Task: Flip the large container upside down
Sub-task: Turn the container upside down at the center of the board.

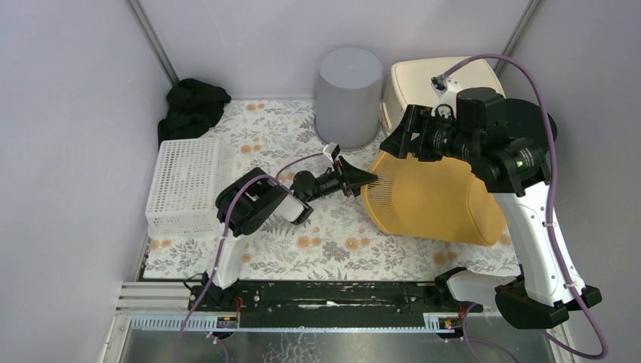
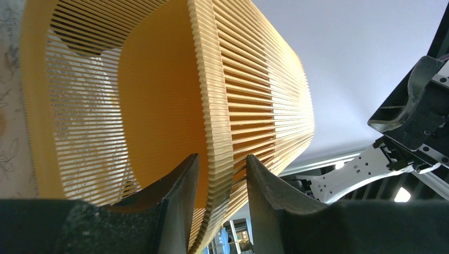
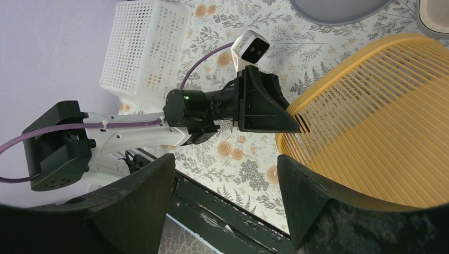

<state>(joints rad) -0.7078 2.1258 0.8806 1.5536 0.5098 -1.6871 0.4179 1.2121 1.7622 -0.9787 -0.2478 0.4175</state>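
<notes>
The large container is a yellow slatted basket lying on its side on the floral mat, with its opening facing left. My left gripper is closed on the upper left of its rim, one finger inside the basket and one outside. In the left wrist view the rim runs between the two fingers with little slack. My right gripper hovers over the top edge of the basket with its jaws wide apart and nothing between them. Its view shows the basket at the right and the left gripper at the rim.
A grey bin stands upside down at the back. A cream lidded box is behind the right arm. A white mesh basket sits at the left, with a black cloth behind it. The black base rail runs along the near edge.
</notes>
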